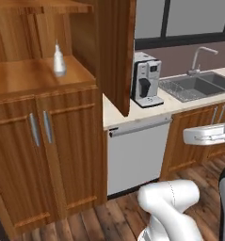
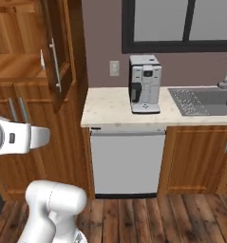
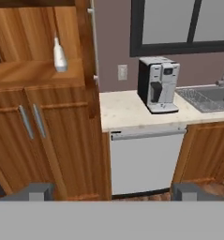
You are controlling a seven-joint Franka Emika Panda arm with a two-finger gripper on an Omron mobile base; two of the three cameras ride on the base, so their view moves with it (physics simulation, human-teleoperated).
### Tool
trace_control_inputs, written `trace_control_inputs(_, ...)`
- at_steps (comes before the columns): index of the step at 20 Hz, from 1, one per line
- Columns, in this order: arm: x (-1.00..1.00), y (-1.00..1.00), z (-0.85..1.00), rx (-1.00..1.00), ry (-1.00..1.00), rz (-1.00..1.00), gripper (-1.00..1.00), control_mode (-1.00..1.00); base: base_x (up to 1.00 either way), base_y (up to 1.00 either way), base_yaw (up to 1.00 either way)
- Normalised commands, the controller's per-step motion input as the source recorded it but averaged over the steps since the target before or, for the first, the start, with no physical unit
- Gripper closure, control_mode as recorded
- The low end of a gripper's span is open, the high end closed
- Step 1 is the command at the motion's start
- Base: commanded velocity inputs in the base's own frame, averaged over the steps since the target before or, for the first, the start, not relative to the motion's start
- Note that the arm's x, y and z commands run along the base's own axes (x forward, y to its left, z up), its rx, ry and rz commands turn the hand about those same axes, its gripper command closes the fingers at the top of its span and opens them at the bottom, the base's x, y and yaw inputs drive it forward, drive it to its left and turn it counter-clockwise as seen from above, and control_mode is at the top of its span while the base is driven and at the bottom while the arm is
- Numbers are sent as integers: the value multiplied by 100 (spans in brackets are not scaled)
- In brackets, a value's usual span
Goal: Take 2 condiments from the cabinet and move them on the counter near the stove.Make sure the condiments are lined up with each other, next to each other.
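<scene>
Item: whitish bottle [image 1: 59,61], upright on the open cabinet [image 1: 34,80] shelf, left of the swung-out door [image 1: 118,52]. Bench [image 1: 132,110] with coffee machine [image 1: 147,80] lies to its right. Your fingers [image 3: 108,191] stand wide apart, holding nothing, well short of it. Step in hand, likely: approach. Next, you must reach up and straddle the bottle.

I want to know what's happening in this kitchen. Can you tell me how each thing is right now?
cabinet: upper door swung open, lower doors shut.
whitish bottle: standing upright on the cabinet shelf.
tool: open, holding nothing.
coffee machine: upright on the counter.
dishwasher: door shut.
</scene>
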Motion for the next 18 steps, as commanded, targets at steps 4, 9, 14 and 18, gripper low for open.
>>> trace_control_inputs(4, 0, 0, 0, 0, 0, 0, -100, 100, -86, 36, 0)
trace_control_inputs(9, 0, 0, 0, 0, 0, 0, -100, 100, -24, 36, 0)
trace_control_inputs(14, 0, 0, 0, 0, 0, 0, -100, 100, 3, 45, 0)
trace_control_inputs(18, 0, 0, 0, 0, 0, 0, -100, 100, 17, 67, 0)
